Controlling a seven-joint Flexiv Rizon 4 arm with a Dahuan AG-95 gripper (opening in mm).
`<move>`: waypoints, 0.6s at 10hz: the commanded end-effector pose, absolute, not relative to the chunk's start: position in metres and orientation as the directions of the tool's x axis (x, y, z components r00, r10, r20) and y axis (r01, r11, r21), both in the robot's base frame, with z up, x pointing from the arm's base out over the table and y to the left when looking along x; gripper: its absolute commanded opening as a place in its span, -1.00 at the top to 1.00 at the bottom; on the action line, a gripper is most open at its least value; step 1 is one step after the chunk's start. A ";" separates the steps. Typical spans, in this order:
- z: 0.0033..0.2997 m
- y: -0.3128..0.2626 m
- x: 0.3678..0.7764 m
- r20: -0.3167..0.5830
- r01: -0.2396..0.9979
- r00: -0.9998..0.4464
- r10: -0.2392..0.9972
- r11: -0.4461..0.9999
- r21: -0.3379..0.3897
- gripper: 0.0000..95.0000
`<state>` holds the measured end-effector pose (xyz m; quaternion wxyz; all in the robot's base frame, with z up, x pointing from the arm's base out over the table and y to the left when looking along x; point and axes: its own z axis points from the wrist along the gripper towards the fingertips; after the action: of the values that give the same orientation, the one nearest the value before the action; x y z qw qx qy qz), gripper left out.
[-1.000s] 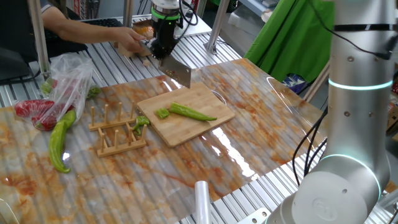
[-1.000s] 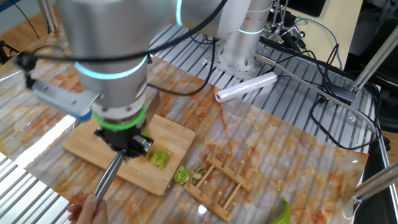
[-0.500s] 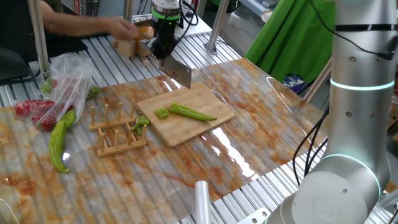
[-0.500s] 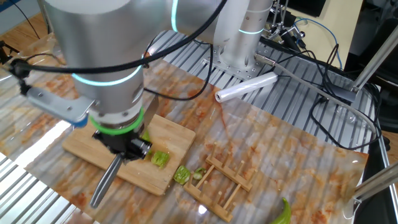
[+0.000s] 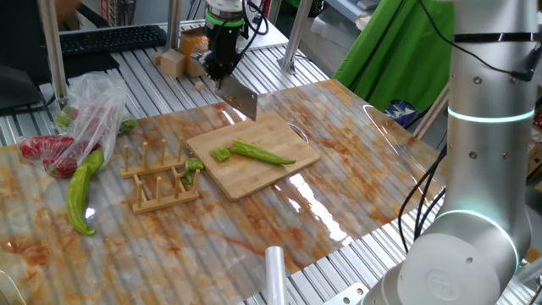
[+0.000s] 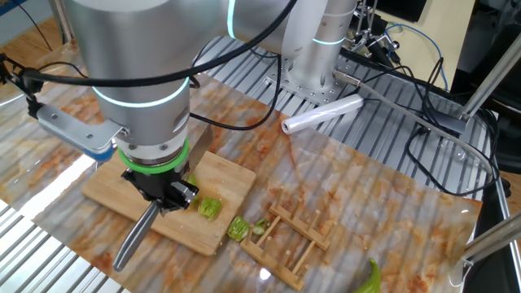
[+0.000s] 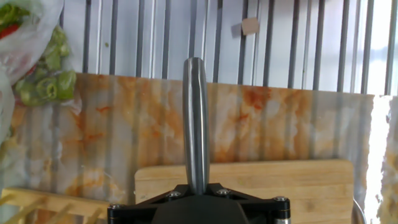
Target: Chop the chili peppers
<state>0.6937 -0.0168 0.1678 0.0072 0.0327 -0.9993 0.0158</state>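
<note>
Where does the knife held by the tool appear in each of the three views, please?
One fixed view: the knife hangs top centre, beyond the cutting board's far corner.
Other fixed view: its handle slants down-left, lower left, past the board's near edge.
Hand view: centre, running straight up from the tool.
Shared landmark: the cutting board.

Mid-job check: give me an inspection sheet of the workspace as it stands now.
Surface: marbled mat over slatted table; cutting board on it.
Job's things: chili pepper on the board, cut chunk beside it; another chunk by the wooden rack.
Clutter: plastic bag of red peppers, pale pepper, plastic roll.
Grippers: gripper shut on knife, behind the board.
Cables: black bundle near the base.
Surroundings: keyboard, green cloth.
</note>
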 end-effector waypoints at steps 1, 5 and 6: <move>0.168 -0.021 0.690 -0.047 -0.053 -0.997 -0.054 0.998 -0.034 1.00; 0.163 -0.033 0.693 -0.044 -0.055 -0.997 -0.056 0.998 -0.037 1.00; 0.163 -0.033 0.693 -0.040 -0.057 -0.998 -0.058 0.998 -0.036 1.00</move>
<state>0.6847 -0.0344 0.1627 -0.0265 0.0301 -0.9990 0.0199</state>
